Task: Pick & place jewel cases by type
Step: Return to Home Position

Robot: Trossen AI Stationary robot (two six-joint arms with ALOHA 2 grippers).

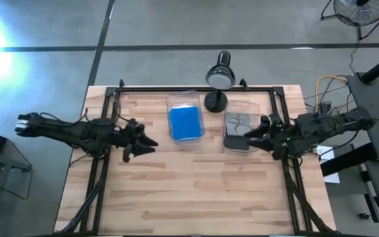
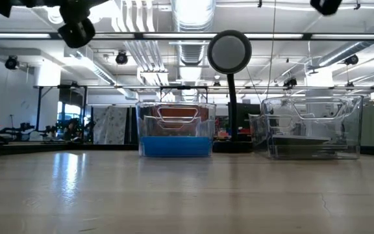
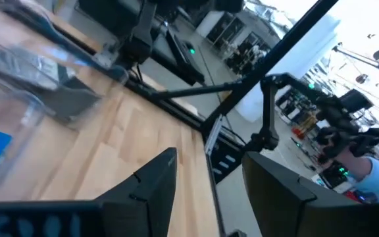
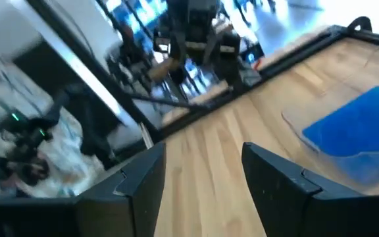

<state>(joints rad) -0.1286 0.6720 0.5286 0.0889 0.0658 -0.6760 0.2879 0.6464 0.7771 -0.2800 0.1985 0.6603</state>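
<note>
Blue jewel cases (image 1: 185,122) lie stacked inside a clear bin (image 1: 185,99) at the table's far middle; they show as a blue layer (image 2: 176,145) in the low view. Dark grey jewel cases (image 1: 237,139) lie inside a second clear bin (image 1: 241,108) to its right. My left gripper (image 1: 149,146) hovers open over the table's left part, left of the blue bin, with nothing between its fingers (image 3: 206,181). My right gripper (image 1: 252,137) hovers open beside the dark bin's right side, also holding nothing (image 4: 202,174).
A black desk lamp (image 1: 219,78) stands at the far edge between the bins, its round head (image 2: 229,52) facing the low camera. A black metal frame (image 1: 196,88) runs along the table's far edge and sides. Bare wood (image 1: 196,191) fills the near half.
</note>
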